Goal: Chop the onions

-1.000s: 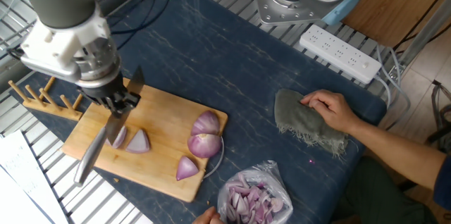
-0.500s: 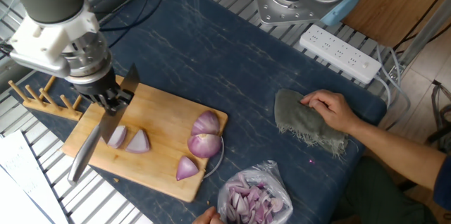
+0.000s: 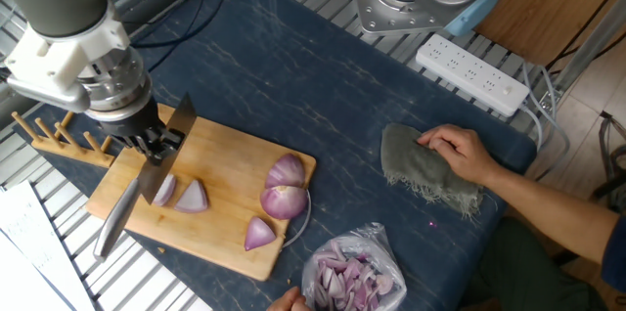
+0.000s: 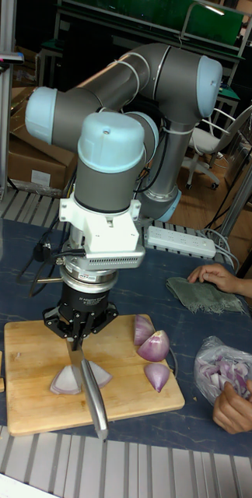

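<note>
Purple onions beneath fingers gripping knife

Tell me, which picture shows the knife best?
The fixed view. It looks down on the knife, showing its dark blade and long silver handle slanting over the cutting board from the gripper. In the tall fixed view the knife points toward the camera, so it looks short.

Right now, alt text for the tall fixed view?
Robot arm's gripper holds a knife over two onion wedges on a wooden board. Three more onion pieces lie at the board's right; a person's hands rest on a cloth and a bag.
</note>
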